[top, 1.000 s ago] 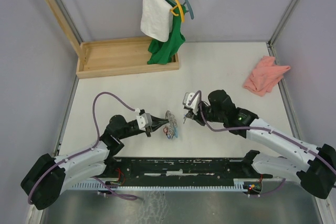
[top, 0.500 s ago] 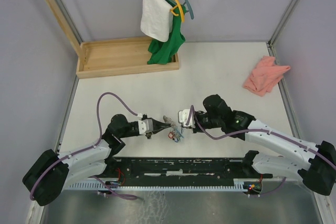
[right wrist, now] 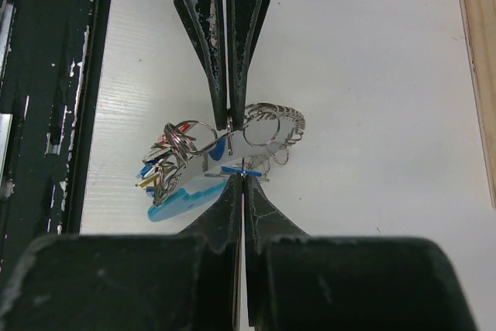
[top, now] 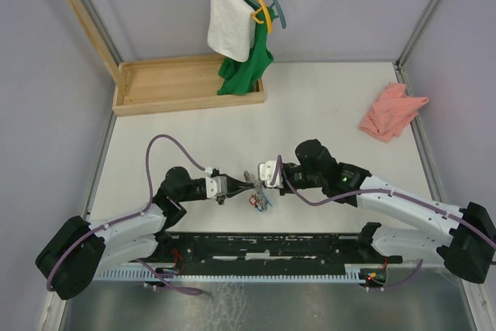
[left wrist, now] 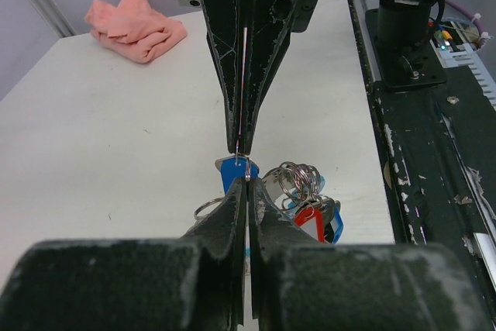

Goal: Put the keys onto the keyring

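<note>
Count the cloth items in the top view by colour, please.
white towel: 1
green garment: 1
pink cloth: 1
Total: 3

Reaching low toward the middle, tip to tip, with left tool [top: 249, 184] and right tool [top: 263, 182] both clamped tight.
</note>
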### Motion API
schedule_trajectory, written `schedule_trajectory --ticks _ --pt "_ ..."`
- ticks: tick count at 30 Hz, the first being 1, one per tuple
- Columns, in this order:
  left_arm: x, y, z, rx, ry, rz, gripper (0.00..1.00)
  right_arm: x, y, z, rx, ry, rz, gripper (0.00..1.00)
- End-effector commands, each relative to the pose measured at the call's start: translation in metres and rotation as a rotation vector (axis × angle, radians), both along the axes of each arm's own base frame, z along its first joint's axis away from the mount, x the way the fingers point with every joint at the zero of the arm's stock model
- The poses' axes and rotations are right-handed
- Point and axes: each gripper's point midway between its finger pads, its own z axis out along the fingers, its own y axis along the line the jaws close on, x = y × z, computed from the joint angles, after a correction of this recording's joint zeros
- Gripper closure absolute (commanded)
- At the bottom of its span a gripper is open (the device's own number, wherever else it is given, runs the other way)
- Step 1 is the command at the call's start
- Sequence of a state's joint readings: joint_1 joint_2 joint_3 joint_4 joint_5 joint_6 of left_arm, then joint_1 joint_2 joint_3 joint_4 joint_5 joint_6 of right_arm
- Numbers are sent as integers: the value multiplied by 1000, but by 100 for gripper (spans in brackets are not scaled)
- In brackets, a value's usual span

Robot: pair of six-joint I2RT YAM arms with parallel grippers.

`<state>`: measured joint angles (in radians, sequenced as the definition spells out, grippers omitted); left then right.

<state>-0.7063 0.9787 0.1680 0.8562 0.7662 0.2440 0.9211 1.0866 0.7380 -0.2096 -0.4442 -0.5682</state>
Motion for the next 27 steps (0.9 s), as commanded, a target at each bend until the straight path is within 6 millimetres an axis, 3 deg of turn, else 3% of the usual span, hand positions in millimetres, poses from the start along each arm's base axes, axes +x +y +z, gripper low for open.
schedule_trajectory --ticks 1,8,27 --pt "3 -5 34 -78 -106 -16 97 3 11 15 55 -30 8 99" --pt "4 -4 36 -81 -109 -6 97 0 7 10 19 -12 7 99" --pt "6 -5 33 -72 -97 0 97 -4 14 17 50 7 23 99"
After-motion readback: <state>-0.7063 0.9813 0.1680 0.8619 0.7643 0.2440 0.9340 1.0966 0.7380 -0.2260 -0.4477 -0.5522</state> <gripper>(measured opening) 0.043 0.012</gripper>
